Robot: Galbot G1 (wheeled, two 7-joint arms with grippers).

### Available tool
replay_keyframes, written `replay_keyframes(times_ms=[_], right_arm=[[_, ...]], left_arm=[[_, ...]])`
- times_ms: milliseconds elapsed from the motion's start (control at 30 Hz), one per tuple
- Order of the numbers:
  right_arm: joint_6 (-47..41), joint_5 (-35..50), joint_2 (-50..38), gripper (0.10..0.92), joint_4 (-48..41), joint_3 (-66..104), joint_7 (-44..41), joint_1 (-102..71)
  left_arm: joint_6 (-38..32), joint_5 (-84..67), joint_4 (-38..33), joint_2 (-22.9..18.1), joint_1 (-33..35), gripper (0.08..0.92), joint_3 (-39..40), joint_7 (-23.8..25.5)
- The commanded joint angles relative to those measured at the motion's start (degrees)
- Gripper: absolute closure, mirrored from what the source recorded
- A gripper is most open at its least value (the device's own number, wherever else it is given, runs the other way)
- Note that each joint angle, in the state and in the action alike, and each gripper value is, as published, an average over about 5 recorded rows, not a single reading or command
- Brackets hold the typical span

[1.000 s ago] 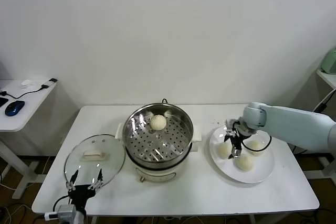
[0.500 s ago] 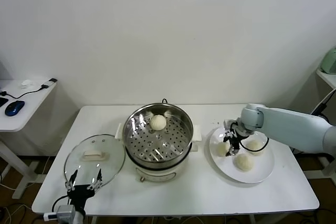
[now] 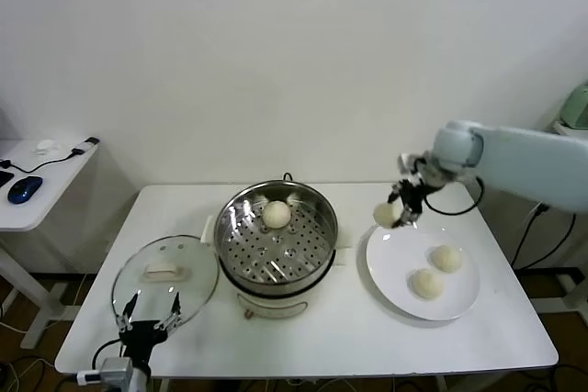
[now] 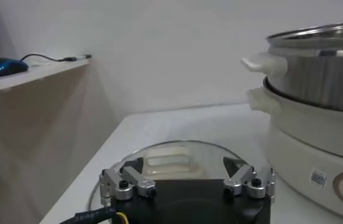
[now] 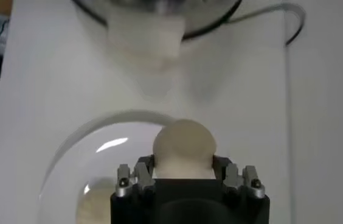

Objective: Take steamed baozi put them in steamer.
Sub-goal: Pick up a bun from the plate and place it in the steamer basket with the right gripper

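Observation:
My right gripper (image 3: 395, 212) is shut on a cream-white baozi (image 3: 385, 215) and holds it in the air above the far left rim of the white plate (image 3: 393, 277). In the right wrist view the baozi (image 5: 183, 146) sits squeezed between the fingers of this gripper (image 5: 183, 169). Two more baozi (image 3: 446, 258) (image 3: 426, 284) lie on the plate. Another baozi (image 3: 277, 214) rests on the perforated tray at the back of the shiny steamer (image 3: 241, 250), to the left of the plate. My left gripper (image 3: 147, 326) waits open at the table's front left, over the near edge of the glass lid (image 3: 161, 293).
The glass lid (image 4: 171, 155) with its white handle lies flat to the left of the steamer (image 4: 317, 79), just beyond my left gripper (image 4: 183, 169). A side desk (image 3: 37, 185) with a blue mouse stands further left. The plate's rim (image 5: 62, 164) shows under the held baozi.
My right gripper has shut on the leftmost baozi of the plate and lifted it up and a little back. The left arm has not moved.

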Motion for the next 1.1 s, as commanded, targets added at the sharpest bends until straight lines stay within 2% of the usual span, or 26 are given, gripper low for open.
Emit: replay_keyframes(times_ms=[33,233,467,767,1100], right_arm=[[-5.1,21.2,9.1,0.389,11.5,-3.6,5.6,18.6],[-10.3,26.7,22.0,0.389,13.7,1.9,12.9,12.3],[-14.2,26.7,31.2,0.389,7.2,1.8,20.6,0.3],[-16.5,22.5,34.1,0.389,-1.4,0.9,24.1,-9.6],[-16.2,18.4,36.0,0.387,-8.4,1.8,23.9,-15.4]], left_arm=[[0.1,0.0,-0.1,0.1,0.0,0.177,-0.1,0.0],[0.2,0.1,-0.6,-0.3,-0.2,0.177,0.5,0.2],[0.5,-0.2,-1.7,-0.8,-0.2,0.177,0.2,0.3],[0.4,-0.1,-1.4,-0.7,-0.2,0.177,0.0,0.3],[0.4,-0.2,-1.0,-0.5,-0.6,0.177,0.2,0.3]])
